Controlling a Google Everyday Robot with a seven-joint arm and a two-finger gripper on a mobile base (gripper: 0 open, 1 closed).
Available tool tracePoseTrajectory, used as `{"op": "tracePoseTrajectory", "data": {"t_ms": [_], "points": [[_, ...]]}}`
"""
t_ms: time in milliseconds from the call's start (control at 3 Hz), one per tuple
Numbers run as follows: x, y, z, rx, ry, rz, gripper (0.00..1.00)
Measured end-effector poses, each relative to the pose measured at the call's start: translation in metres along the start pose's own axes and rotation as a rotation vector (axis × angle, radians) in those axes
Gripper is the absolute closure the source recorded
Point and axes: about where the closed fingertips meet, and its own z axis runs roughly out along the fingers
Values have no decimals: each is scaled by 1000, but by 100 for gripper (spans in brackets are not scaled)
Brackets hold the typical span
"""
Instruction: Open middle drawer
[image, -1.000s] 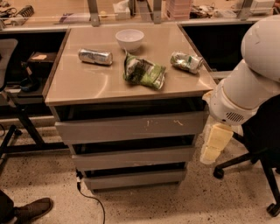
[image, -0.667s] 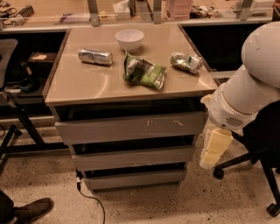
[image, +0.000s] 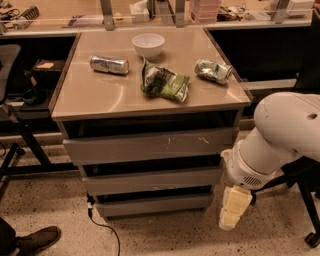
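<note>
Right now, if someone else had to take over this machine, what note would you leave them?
The gripper hangs low beside the cabinet's lower right corner, pointing at the floor and off the drawer fronts.
The middle drawer is the second of three and looks not pulled out.
Done: the arm is near the cabinet, but nothing has been opened.
Left: bring the gripper to the middle drawer, catch its edge and pull it out.

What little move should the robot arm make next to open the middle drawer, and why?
Probably swing the pale gripper left and slightly up, toward the wide grey handle-less middle drawer. The gripper hangs off the cabinet's right side, lower than that drawer's front and not touching it, so it likely must reach the dark gap above the front first.
</note>
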Motion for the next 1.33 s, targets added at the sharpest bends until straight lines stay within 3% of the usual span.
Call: {"op": "tracePoseTrajectory", "data": {"t_ms": [333,667,1000,1333], "points": [[0,0,0,0,0,0,0],[4,7,27,-33,-10,2,0],[15,-1,93,-66,-33,53,0],[15,-1,93,-66,-33,53,0]]}}
